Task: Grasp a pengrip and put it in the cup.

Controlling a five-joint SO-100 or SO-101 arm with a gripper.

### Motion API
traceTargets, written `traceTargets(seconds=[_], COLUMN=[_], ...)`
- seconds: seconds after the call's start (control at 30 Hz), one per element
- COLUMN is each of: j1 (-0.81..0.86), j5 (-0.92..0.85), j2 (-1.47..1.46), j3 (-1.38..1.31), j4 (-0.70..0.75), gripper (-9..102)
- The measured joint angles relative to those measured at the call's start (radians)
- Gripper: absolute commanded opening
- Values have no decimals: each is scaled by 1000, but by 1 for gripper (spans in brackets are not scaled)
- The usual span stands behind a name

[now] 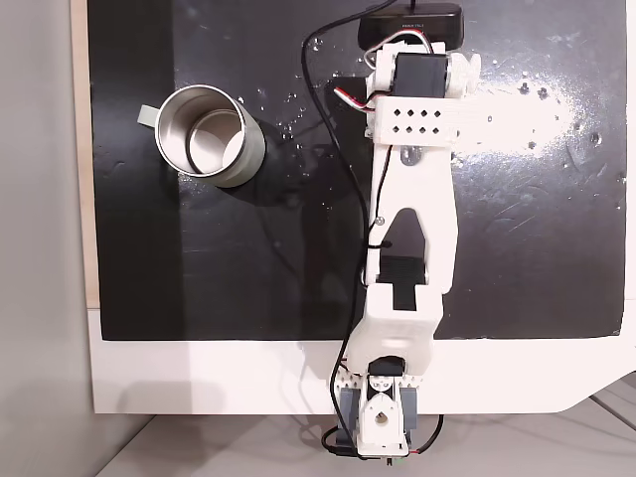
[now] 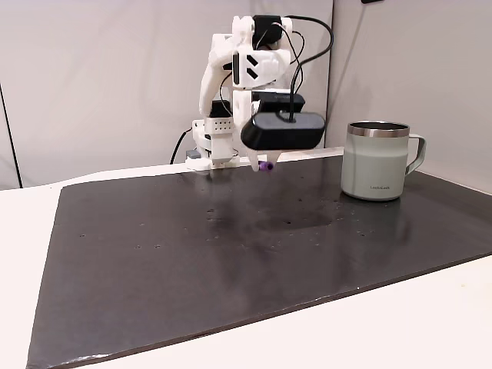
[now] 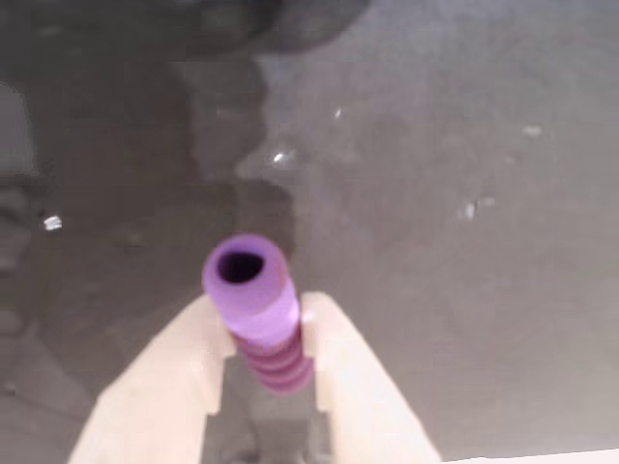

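Above the black mat (image 2: 192, 254), tool (image 3: 263, 338) is clamped on the purple pengrip (image 3: 253, 300), lifted clear of the bench so it can travel. Cup (image 2: 374, 165) stands well apart, mouth up, ready for the drop.

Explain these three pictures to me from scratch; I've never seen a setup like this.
This is a small white robot arm bolted at the edge of a table with a black mat on it. One fixed view looks straight down; another looks across the mat from the side; the wrist view rides on the arm and looks past its fingers. A metal cup stands on the mat, apart from the arm. The gripper, the two-fingered clamp at the arm's tip, is shut on a small purple ribbed pengrip, held above the mat. White specks dot the mat.
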Motion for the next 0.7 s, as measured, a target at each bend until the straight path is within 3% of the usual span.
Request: traceTargets(seconds=[0.3, 0.7], j1=[-100, -360], j5=[115, 503], j2=[225, 310], j3=[18, 18], j4=[2, 2], gripper=[0, 0])
